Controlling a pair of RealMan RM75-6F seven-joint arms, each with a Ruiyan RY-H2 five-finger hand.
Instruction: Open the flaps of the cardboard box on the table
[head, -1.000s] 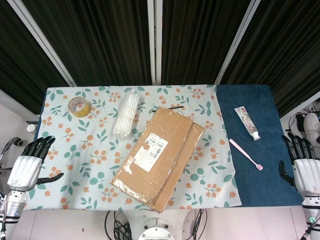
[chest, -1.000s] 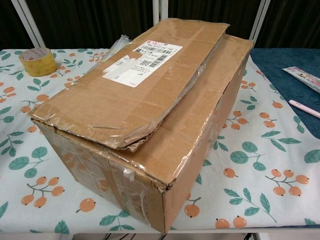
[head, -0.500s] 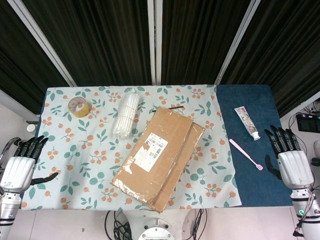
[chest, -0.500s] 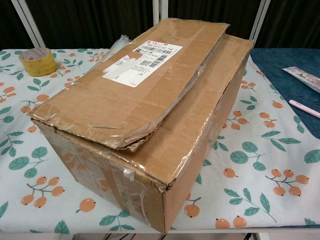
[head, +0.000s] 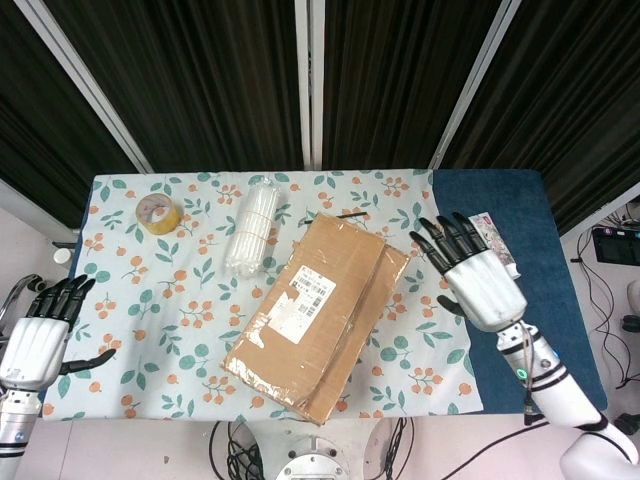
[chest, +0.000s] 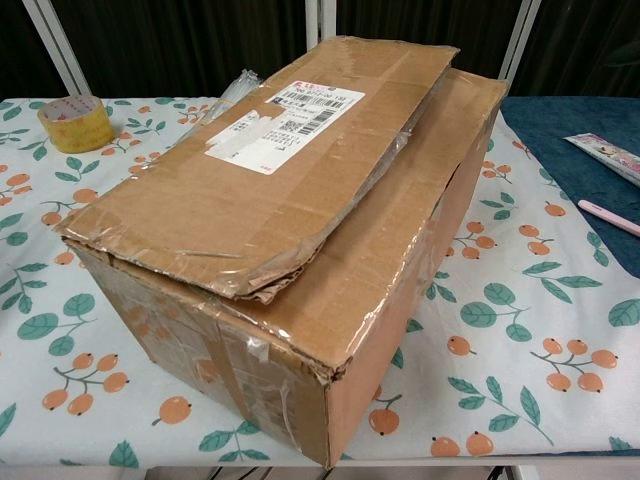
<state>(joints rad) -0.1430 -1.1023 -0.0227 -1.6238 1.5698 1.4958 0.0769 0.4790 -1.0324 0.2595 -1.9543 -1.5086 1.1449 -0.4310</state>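
— Where do the fingers stand?

— On the right hand (head: 480, 278) the dark fingers (head: 447, 236) are spread apart and hold nothing; the hand hovers palm down above the table (head: 160, 290), just right of the box (head: 318, 313), over the seam where the floral cloth (head: 150, 270) meets the blue cloth (head: 520, 360). The left hand (head: 35, 335) sits at the table's left edge, off the box, its fingers (head: 60, 297) straight and loosely together, thumb out to the side, gripping nothing.

— And the box?

— It lies at an angle in the middle of the table on the floral cloth, near the front edge. Both top flaps are down, one overlapping the other, and the upper one carries a white label (chest: 285, 124); its edges are worn and taped.

— What lies around it?

— A tape roll (head: 158, 213) far left, a clear wrapped bundle (head: 252, 227) beside the box's far left, a tube (head: 495, 240) partly under the right hand.
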